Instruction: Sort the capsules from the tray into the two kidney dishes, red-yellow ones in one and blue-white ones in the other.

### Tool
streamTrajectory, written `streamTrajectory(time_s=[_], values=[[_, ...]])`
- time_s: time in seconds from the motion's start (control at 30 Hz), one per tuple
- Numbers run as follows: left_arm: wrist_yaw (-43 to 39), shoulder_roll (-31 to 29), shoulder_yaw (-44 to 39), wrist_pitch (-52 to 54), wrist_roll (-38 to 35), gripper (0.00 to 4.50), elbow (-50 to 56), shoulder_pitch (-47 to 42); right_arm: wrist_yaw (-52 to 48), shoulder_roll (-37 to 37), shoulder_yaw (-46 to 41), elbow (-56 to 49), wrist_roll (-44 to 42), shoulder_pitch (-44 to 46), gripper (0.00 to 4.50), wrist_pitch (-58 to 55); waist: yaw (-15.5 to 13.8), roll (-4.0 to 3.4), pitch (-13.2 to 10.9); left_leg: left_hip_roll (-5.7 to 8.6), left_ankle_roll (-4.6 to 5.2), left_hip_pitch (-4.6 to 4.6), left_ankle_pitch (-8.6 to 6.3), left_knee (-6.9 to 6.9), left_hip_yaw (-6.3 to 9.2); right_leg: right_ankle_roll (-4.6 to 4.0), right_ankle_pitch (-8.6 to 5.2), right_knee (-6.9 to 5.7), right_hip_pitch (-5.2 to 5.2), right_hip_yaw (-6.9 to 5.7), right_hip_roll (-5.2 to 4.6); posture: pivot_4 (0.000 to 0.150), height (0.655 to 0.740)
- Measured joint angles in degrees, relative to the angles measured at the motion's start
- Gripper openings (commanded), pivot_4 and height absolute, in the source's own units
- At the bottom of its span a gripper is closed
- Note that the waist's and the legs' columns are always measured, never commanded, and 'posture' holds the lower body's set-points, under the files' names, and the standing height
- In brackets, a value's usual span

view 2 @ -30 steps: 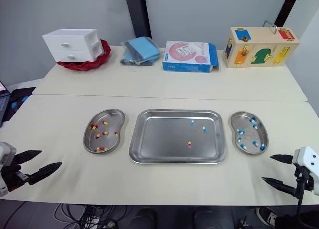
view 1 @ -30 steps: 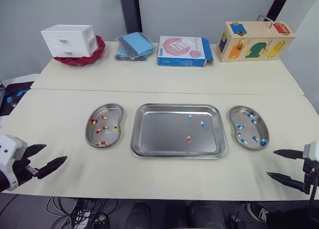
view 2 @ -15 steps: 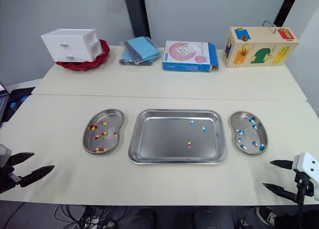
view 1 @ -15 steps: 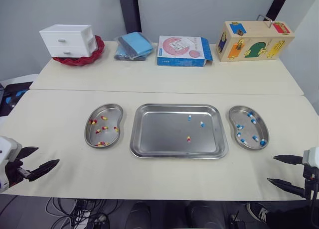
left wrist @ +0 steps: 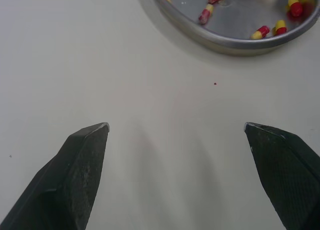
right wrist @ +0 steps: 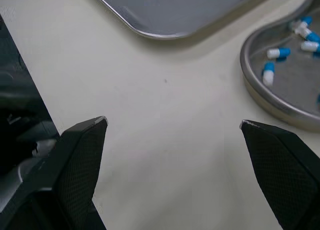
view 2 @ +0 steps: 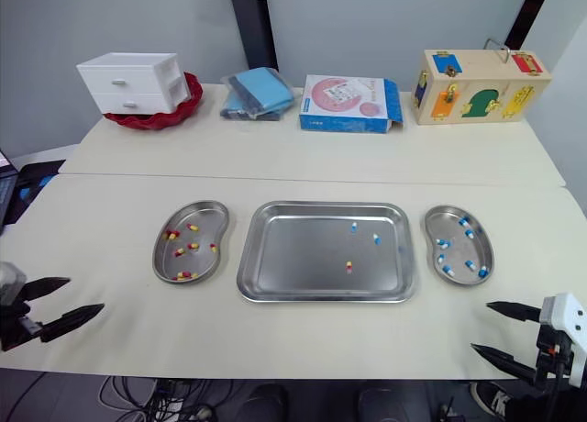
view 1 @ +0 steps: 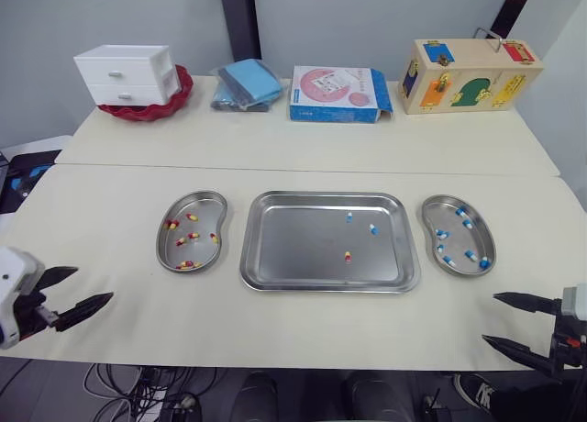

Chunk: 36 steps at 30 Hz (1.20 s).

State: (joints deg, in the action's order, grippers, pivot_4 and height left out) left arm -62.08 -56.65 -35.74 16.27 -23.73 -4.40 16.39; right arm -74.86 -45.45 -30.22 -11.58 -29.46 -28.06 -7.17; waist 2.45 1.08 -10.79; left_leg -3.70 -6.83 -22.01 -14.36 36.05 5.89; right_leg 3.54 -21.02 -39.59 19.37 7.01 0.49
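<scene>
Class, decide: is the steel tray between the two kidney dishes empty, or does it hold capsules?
Not empty. The tray holds three capsules: two blue-white capsules and one red-yellow capsule.

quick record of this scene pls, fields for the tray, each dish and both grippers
centre: tray holding two blue-white capsules and one red-yellow capsule
left side: left kidney dish, contents all red-yellow
right side: right kidney dish, contents all blue-white
left arm: left gripper open, empty, over the table near its front edge
right arm: right gripper open, empty, also near the front edge
unsorted: three capsules in the tray
</scene>
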Motion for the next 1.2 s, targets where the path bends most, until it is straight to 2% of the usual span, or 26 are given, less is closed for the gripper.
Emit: streamTrajectory(time_s=[0.2,0.47,0.63,0.83,1.2], values=[[-1.08,-0.01,5.42,3.15,-1.73,4.50,7.04,-5.98,1.72,4.80,2.45,-5.47,-1.11,-2.02,4.49,0.52,-0.19,-0.01,0.00,0.00,0.00,0.03,0.00,0.00,-0.01,0.00,0.00,-0.01,-0.03,0.01,0.00,0.150,0.7400],[-2.80,0.95,18.13,5.33,-3.19,4.50,12.20,-19.09,5.84,19.76,4.24,-7.12,-3.63,0.55,4.49,11.82,-0.31,-0.05,-0.03,-0.01,-0.01,0.02,0.01,0.01,0.11,-0.01,0.00,-0.05,-0.05,-0.11,0.03,0.150,0.7400],[-5.14,6.43,29.24,5.80,-3.35,4.50,13.13,-31.50,6.61,21.29,7.24,-7.65,-3.11,-1.00,4.49,15.74,-0.74,-0.12,-0.04,0.01,-0.01,0.04,0.01,0.06,0.12,-0.01,0.01,-0.09,-0.08,-0.11,0.02,0.150,0.7400],[-8.30,13.51,39.29,3.56,-1.32,4.50,11.17,-40.46,8.62,21.45,9.24,-8.33,-1.90,-2.52,4.49,17.39,-0.51,-0.16,-0.02,0.02,-0.01,0.05,0.01,0.08,0.10,-0.01,0.01,-0.14,-0.08,-0.07,0.04,0.150,0.7400],[-10.00,26.62,52.19,-6.28,9.23,4.50,-4.57,-50.27,13.02,22.03,11.44,-10.02,-1.28,-4.68,4.49,18.22,-0.61,-0.19,0.00,0.07,0.00,0.04,0.02,0.14,0.15,-0.01,0.01,-0.19,-0.09,-0.09,0.04,0.150,0.7400]])
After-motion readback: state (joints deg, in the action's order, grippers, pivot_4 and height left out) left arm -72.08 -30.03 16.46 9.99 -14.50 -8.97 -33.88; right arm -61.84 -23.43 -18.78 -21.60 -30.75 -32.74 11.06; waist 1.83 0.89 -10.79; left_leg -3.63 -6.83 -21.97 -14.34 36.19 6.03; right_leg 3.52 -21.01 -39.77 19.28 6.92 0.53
